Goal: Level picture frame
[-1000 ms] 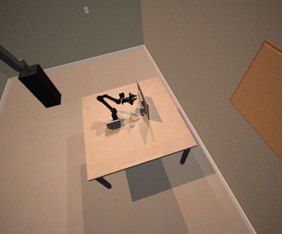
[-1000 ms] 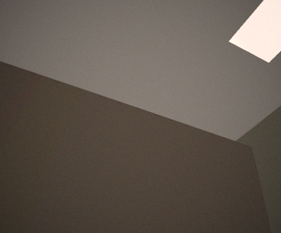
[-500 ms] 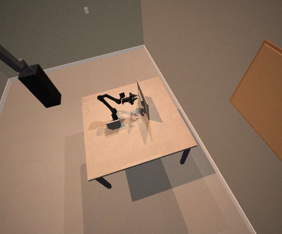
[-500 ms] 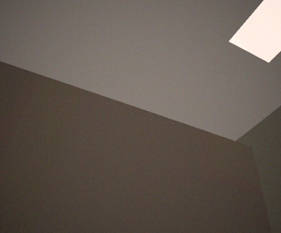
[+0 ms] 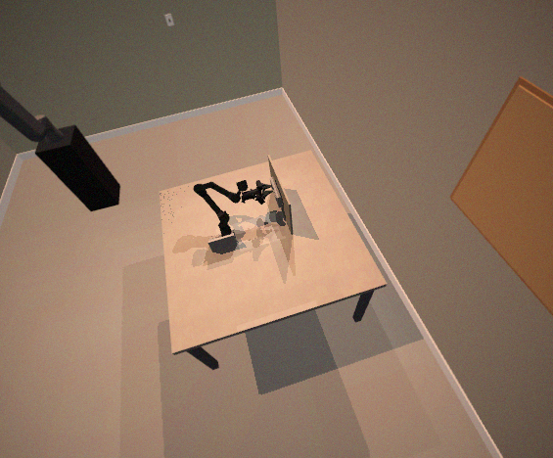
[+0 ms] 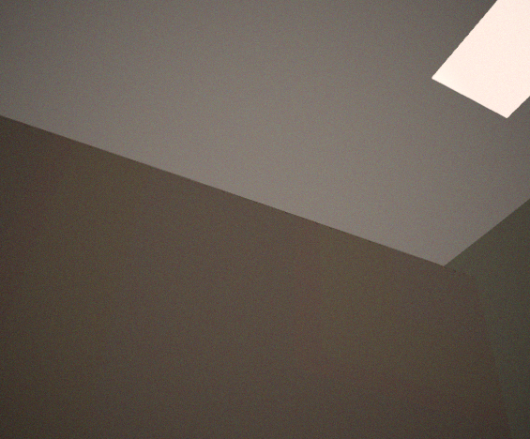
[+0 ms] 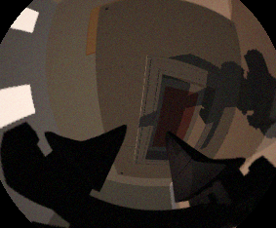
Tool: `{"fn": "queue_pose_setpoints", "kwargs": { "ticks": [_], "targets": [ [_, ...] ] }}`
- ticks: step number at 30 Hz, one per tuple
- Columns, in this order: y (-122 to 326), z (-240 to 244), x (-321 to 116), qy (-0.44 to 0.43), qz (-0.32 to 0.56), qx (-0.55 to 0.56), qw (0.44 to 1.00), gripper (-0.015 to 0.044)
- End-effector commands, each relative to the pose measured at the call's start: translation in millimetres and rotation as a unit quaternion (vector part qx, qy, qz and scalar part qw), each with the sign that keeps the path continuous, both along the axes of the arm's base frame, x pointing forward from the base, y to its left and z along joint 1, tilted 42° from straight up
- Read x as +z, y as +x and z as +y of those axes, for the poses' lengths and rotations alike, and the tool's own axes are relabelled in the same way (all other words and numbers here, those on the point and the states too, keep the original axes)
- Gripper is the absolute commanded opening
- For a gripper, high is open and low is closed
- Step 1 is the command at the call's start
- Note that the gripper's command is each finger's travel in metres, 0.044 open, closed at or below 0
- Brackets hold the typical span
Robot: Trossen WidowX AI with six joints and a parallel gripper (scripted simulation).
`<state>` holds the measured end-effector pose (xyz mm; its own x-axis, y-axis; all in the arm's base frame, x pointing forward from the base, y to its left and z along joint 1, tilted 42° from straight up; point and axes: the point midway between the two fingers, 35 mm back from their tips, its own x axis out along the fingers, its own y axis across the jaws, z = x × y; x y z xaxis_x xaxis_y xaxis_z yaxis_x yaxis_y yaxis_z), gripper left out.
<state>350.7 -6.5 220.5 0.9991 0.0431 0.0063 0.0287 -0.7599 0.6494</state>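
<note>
Top view shows the dark arm (image 5: 212, 203) standing on a pale table (image 5: 247, 296), its base left of the middle of the table. The arm bends up and over, and its hand (image 5: 269, 189) (image 7: 146, 129) points at the near face of a thin upright panel (image 5: 270, 166) (image 7: 122, 73). The hand is partly open with nothing gripped: in the wrist view its two dark fingers stand apart, with the panel and part of the picture frame (image 5: 275, 186) (image 7: 153, 88) seen through the gap.

The frame is on the face of the panel, in front of the fingers. It has a greyish border and a dark red middle, and a shadow falls across its right side. One fingertip overlaps the lower part of it in the wrist view. The frame looks slanted there, though with the bent, dim view I can't fairly say how far it hangs from level. Whether a finger touches it, I can't tell either.

Exterior view catches only the ceiling (image 6: 255, 117), a bright light panel (image 6: 501, 56) and walls.
</note>
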Motion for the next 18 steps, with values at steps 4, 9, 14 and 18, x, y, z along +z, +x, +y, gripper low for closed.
{"fn": "queue_pose_setpoints", "kwargs": {
  "ticks": [4,9,14,18],
  "targets": [
    [14,0,2,-0.002,-0.003,-0.002,1.000,0.0260],
    [21,0,2,-0.002,-0.003,-0.002,1.000,0.0260],
    [23,1,2,-0.002,-0.003,-0.002,1.000,0.0260],
    [23,1,2,-0.002,-0.003,-0.002,1.000,0.0260]
  ]
}}
